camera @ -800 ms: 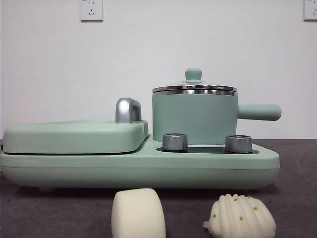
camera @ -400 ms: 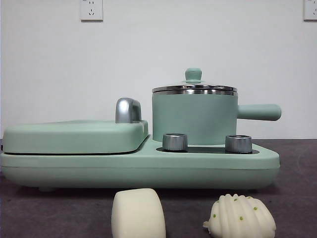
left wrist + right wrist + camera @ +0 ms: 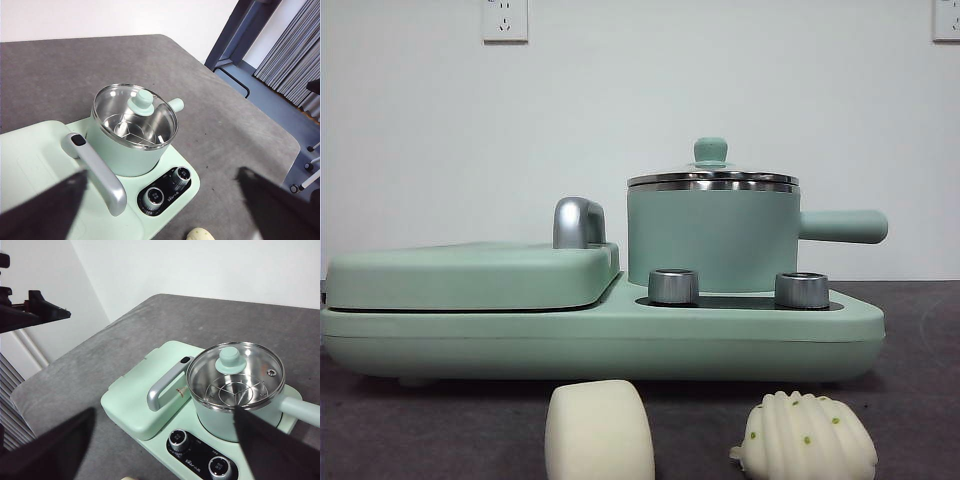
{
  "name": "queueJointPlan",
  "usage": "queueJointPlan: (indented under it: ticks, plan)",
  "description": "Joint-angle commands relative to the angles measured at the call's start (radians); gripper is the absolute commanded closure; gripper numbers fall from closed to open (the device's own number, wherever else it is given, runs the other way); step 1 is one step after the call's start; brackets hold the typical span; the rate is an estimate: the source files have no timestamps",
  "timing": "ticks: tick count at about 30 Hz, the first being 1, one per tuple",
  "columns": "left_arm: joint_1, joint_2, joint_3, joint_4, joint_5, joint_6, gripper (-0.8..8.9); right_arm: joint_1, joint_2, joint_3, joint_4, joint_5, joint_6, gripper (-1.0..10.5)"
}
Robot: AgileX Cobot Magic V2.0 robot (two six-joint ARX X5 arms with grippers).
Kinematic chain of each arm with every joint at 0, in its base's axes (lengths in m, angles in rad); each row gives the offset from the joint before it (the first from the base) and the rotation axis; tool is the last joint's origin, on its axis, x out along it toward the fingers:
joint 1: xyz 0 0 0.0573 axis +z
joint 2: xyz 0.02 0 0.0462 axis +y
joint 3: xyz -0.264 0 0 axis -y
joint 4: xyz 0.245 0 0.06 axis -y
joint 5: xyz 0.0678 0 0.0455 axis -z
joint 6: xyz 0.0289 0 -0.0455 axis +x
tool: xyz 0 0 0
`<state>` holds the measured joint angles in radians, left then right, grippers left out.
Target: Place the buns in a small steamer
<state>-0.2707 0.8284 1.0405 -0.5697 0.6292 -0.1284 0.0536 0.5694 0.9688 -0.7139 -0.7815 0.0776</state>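
Two white buns lie on the dark table in front of the appliance: a smooth bun (image 3: 599, 432) and a ribbed bun (image 3: 807, 438) with green specks to its right. The edge of one bun (image 3: 200, 234) peeks into the left wrist view. The small steamer (image 3: 710, 240) is a mint-green pot with a side handle (image 3: 843, 226). Its glass lid with a green knob (image 3: 710, 150) is on. My left gripper (image 3: 160, 207) and right gripper (image 3: 160, 450) both hover high above the appliance, open and holding nothing. Neither arm shows in the front view.
The steamer (image 3: 132, 132) (image 3: 235, 385) stands on a mint-green base (image 3: 600, 335) with two steel dials (image 3: 673, 286). The flat griddle lid (image 3: 470, 275) with a steel handle (image 3: 578, 222) lies shut to its left. Table edges drop off near the appliance in both wrist views.
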Motion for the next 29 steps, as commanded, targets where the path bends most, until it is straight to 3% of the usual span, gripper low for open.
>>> queueJointPlan:
  ticks: [1,16,29]
  plan:
    - [-0.003,0.012,0.021,0.015,0.005,0.011,2.47,0.003,0.004,0.015,0.010,0.003,-0.010,4.5]
    - [-0.012,0.103,0.059,-0.010,0.006,-0.044,2.51,0.003,0.004,0.015,0.010,0.000,-0.006,4.5]
    - [-0.077,0.527,0.434,-0.212,-0.019,-0.038,2.56,0.003,0.004,0.015,0.011,0.000,-0.007,4.5]
